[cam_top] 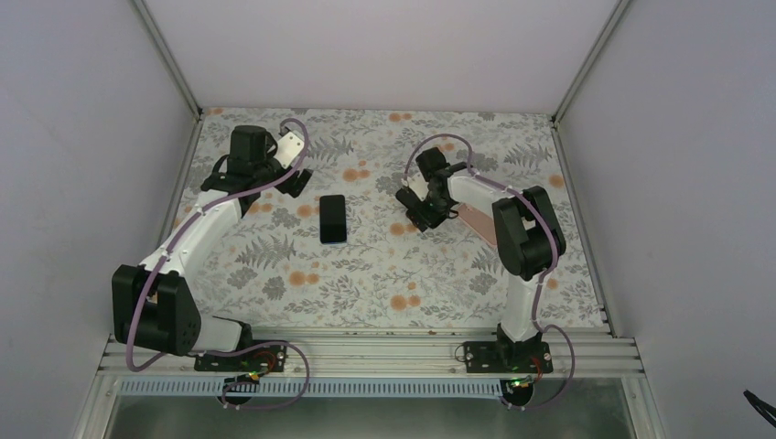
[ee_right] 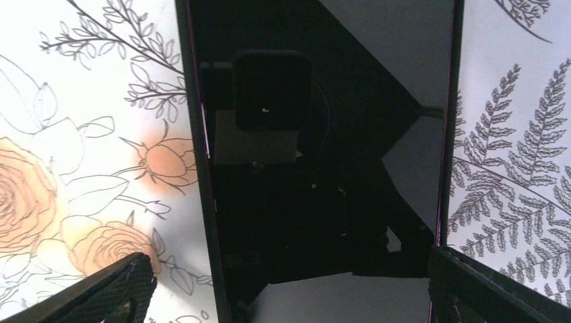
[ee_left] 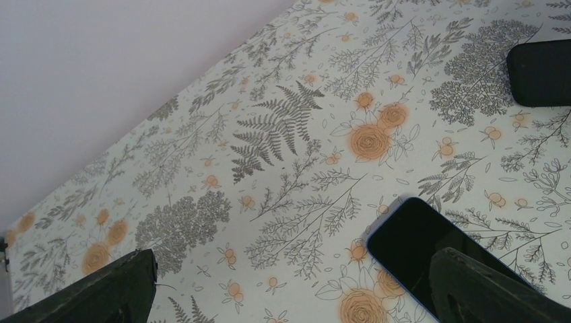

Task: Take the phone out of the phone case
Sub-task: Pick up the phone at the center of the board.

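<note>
A phone with a glossy black screen (ee_right: 323, 134) and a thin dark magenta rim (ee_right: 447, 134) fills the right wrist view and lies flat on the floral table. My right gripper (ee_right: 289, 262) is open above it, one finger on each long side; contact cannot be told. In the top view the right gripper (cam_top: 416, 212) hides it, and a pinkish slab (cam_top: 476, 222) shows under the arm. A black phone (cam_top: 333, 219) lies at mid-table. My left gripper (cam_top: 300, 179) is open and empty; a blue-edged black phone (ee_left: 417, 242) lies by its right finger (ee_left: 485, 289).
A second black slab with rounded corners (ee_left: 539, 70) shows at the top right edge of the left wrist view. White walls close the table at the back and both sides. A metal rail (cam_top: 366, 347) with the arm bases runs along the near edge.
</note>
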Tool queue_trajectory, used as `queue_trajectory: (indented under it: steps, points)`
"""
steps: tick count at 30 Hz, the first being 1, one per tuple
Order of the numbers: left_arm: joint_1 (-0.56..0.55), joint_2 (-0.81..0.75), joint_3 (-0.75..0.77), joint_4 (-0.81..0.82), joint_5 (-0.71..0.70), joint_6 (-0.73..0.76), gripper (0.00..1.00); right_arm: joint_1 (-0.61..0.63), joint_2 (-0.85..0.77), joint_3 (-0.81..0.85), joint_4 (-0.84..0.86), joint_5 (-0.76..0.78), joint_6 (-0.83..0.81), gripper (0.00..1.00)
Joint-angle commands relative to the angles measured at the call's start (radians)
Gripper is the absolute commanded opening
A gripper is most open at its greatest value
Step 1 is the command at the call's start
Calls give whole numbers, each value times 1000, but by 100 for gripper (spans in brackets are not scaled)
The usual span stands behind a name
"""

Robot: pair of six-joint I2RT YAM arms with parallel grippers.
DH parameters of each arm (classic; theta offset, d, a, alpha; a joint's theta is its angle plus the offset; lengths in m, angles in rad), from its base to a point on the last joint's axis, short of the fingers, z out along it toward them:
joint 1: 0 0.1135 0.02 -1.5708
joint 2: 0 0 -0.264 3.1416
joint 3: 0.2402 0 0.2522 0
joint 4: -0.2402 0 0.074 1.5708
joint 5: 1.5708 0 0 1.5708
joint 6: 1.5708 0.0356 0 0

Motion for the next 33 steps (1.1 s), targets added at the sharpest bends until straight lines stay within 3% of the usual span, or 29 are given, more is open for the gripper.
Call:
queue_trajectory:
  steps: [1,18,26,33]
  points:
    - [7,-16,-14,27,6,-16,100,8,21,-26,36,45,-27,100]
    - [9,2,-20,42,20,-12,100,7,-54,-96,120,112,-157,100]
    - [9,25,-8,12,56,15,100,-65,46,-33,54,-42,-177,100]
    - [11,69,50,-105,196,70,100,-91,111,-1,-5,-105,-225,97]
